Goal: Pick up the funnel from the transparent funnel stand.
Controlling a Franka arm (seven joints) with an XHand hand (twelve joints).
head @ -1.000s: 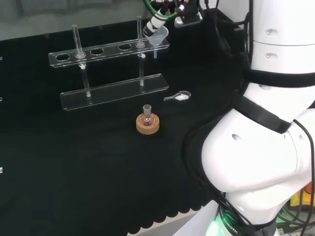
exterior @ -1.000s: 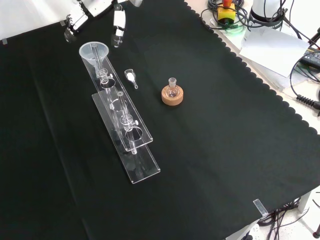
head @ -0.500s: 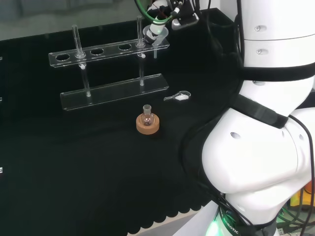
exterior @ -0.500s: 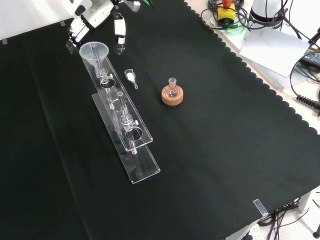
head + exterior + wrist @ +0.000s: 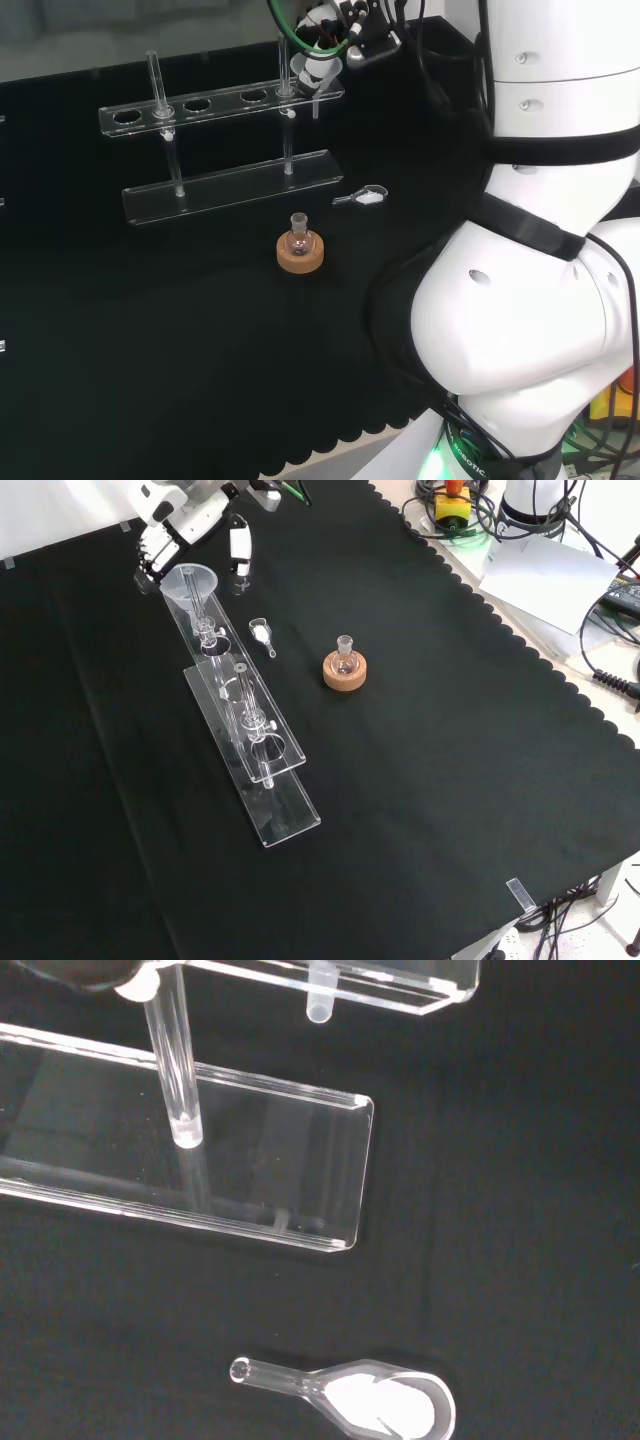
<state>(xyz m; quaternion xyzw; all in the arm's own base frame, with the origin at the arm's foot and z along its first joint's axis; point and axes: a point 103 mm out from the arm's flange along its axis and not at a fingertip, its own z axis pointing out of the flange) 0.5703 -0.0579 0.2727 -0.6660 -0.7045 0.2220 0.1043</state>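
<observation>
We start at the hand [image 5: 180,515], in the upper left of the front view, where its fingers [image 5: 150,555] hang down on one side of the funnel [image 5: 192,583] and the thumb [image 5: 240,550] on the other. They bracket the cone's rim without, as far as we can judge, closing on it; the fingers look relaxed and hold nothing. The funnel sits just below and between them, in the end hole of the transparent funnel stand [image 5: 250,742], its stem pointing straight down through the top plate. In the head view the hand [image 5: 320,45] overlaps the funnel at the top centre, so contact is hard to rule out there. We judge the coming move turns on that vertical axis: close across the rim, then lift straight up.
</observation>
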